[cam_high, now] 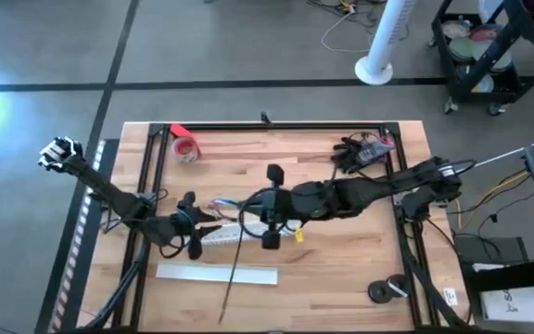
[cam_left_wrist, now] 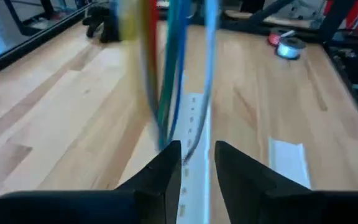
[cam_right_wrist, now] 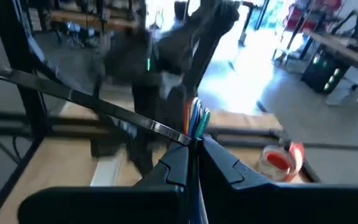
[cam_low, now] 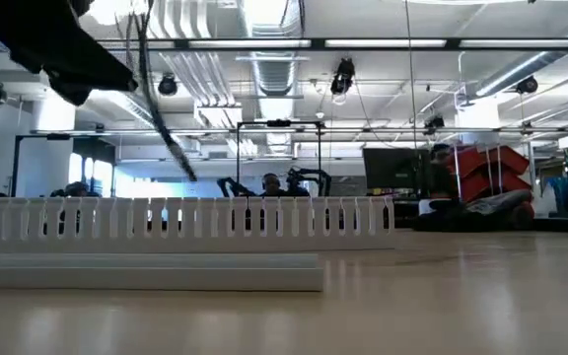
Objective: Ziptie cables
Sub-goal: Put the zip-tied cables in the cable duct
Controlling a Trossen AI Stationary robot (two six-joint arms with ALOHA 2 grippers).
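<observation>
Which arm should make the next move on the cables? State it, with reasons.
Probably left. The right gripper is shut on the cables, so it is busy; the left gripper is open at them, free to act.

A red tape roll [cam_high: 185, 147] lies near the table's [cam_high: 341, 269] far edge, a white strip [cam_high: 217, 274] near its front.
</observation>
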